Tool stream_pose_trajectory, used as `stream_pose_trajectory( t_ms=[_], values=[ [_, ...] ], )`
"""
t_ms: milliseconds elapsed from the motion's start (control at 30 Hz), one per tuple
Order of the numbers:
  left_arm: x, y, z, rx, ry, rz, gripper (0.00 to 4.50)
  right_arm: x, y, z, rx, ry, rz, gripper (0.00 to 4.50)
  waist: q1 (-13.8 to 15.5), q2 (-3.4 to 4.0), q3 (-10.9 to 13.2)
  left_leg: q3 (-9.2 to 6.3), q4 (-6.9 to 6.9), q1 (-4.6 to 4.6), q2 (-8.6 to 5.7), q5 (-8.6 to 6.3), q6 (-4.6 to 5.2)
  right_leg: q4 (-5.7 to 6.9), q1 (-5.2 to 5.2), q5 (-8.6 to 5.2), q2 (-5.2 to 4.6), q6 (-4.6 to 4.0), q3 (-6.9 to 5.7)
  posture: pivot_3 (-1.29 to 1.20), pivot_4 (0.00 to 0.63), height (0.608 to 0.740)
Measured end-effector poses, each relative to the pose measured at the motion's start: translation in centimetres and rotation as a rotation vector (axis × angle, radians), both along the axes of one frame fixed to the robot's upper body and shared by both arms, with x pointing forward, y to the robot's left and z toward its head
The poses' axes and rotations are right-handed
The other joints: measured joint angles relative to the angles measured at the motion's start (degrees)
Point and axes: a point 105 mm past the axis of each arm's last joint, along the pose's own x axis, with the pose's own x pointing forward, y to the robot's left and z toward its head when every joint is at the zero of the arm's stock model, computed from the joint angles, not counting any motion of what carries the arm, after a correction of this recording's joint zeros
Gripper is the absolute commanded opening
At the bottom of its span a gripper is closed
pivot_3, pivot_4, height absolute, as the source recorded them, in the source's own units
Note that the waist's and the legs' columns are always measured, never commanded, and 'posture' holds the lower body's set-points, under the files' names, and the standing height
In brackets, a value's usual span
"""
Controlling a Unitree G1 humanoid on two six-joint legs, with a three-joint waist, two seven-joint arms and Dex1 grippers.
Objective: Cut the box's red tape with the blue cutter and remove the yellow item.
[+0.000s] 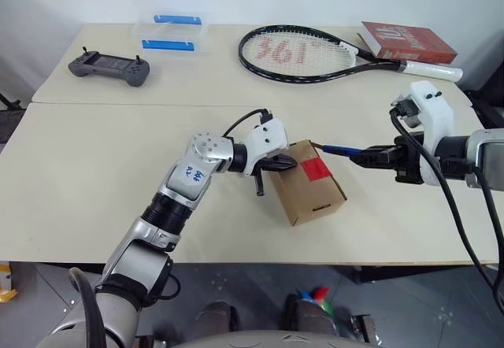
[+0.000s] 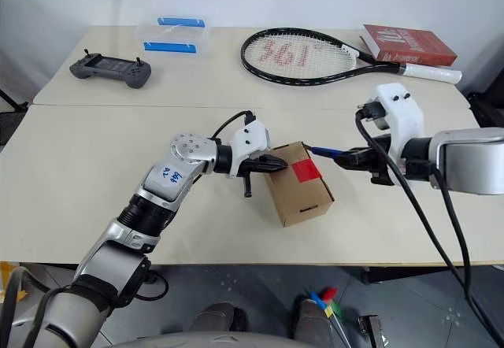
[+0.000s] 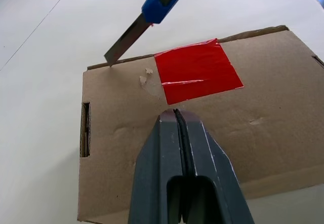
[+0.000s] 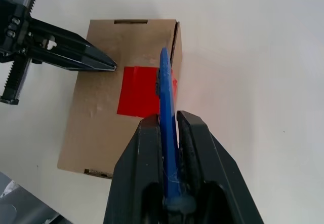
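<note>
The brown cardboard box (image 1: 309,192) lies closed on the cream table near its front edge, with the red tape (image 1: 316,168) square across its top seam. My left gripper (image 3: 175,113) is shut, its tips pressed on the box top just beside the tape. From the right, my right gripper (image 4: 167,118) is shut on the blue cutter (image 4: 165,89). The cutter's thin metal blade (image 3: 126,41) is out, its tip at the box's top far edge, a little to one side of the tape. The yellow item is in view below the table, at the left.
At the back of the table (image 1: 94,183) lie a black tennis racket (image 1: 299,53), a red book (image 1: 408,41), a clear container with blue clips (image 1: 169,33) and a black controller (image 1: 109,67). The table's front edge runs just in front of the box.
</note>
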Motion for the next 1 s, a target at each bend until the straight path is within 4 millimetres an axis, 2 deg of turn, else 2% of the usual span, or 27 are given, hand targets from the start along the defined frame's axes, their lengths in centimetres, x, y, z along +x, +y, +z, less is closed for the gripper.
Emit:
stream_pose_trajectory(
  t_ms=[167, 567, 700, 800, 1000],
  values=[
    [0.0, 0.1, 0.0, 0.003, 0.001, 0.002, 0.0, -0.5, -0.7, -0.3, -0.009, 0.012, -0.011, 0.17, 0.0, 0.0, 0.0, 0.01, 0.0, 0.0, 0.0, 0.0, 0.0, 0.0, 0.0, 0.0, 0.0, 0.0, 0.01, 0.0, 0.15, 0.74],
    [0.0, 0.2, 0.0, 0.006, 0.003, 0.004, 0.0, -0.8, -0.2, -0.3, 0.012, -0.007, 0.012, 0.17, 0.0, 0.0, 0.0, 0.01, 0.02, 0.03, 0.01, 0.0, 0.0, 0.02, 0.01, 0.0, 0.0, 0.0, 0.03, 0.0, 0.15, 0.74],
    [0.0, 0.3, 0.0, 0.009, 0.005, 0.005, 0.0, -0.3, 0.8, 1.2, 0.033, -0.057, 0.052, 0.17, -0.2, 0.0, 0.0, 0.03, 0.07, 0.03, 0.02, 0.0, 0.0, 0.03, 0.0, 0.0, 0.0, -0.01, 0.06, 0.0, 0.15, 0.74],
    [0.0, 0.2, 0.0, 0.008, 0.003, 0.002, 0.0, 0.4, 0.5, 2.1, 0.026, -0.09, 0.041, 0.17, 0.0, 0.0, 0.0, 0.01, 0.08, 0.02, 0.06, 0.0, 0.0, 0.03, 0.01, 0.0, -0.02, -0.01, 0.06, 0.0, 0.15, 0.74],
    [-0.1, 0.2, 0.1, 0.01, 0.006, 0.006, 0.0, 1.2, 0.1, 1.2, -0.007, -0.07, 0.029, 0.17, 0.0, 0.0, 0.0, 0.01, 0.07, 0.0, 0.0, 0.0, 0.0, 0.05, 0.0, 0.0, 0.0, -0.01, 0.04, 0.0, 0.15, 0.74]
  ],
)
